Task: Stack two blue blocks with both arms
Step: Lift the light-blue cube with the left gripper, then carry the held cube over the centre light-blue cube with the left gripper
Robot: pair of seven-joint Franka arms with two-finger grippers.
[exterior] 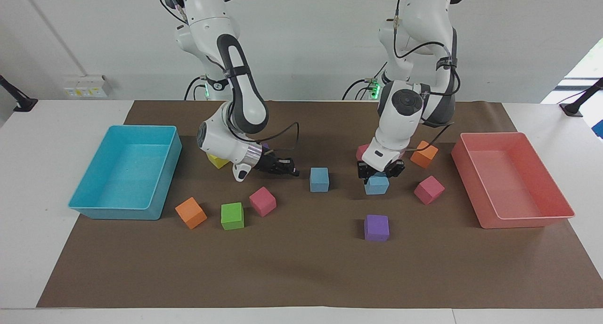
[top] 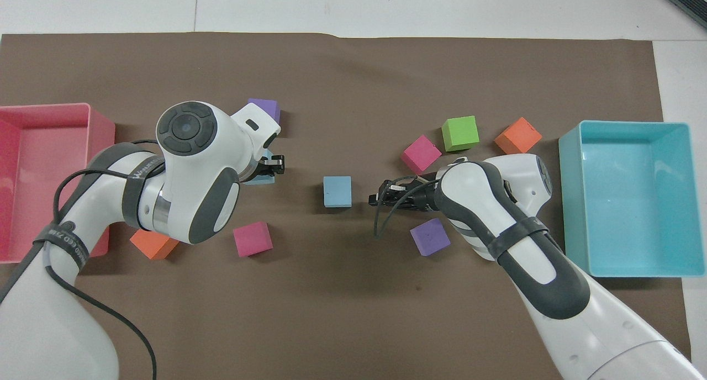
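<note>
Brown paper on the desk, coloured cubes scattered between two trays.
One blue block is pinched in the left gripper's jaws, lifted just clear of the paper. The other blue block is set mid-desk, just beside the right gripper, whose jaws are pressed together on nothing.

1. Blue block: light sky-blue matte foam cube, upright, flat on the brown mat near its centre, free of contact.
2. Blue block: same cube type, clamped from above in the left gripper, raised slightly, toward the left arm's end.
</note>
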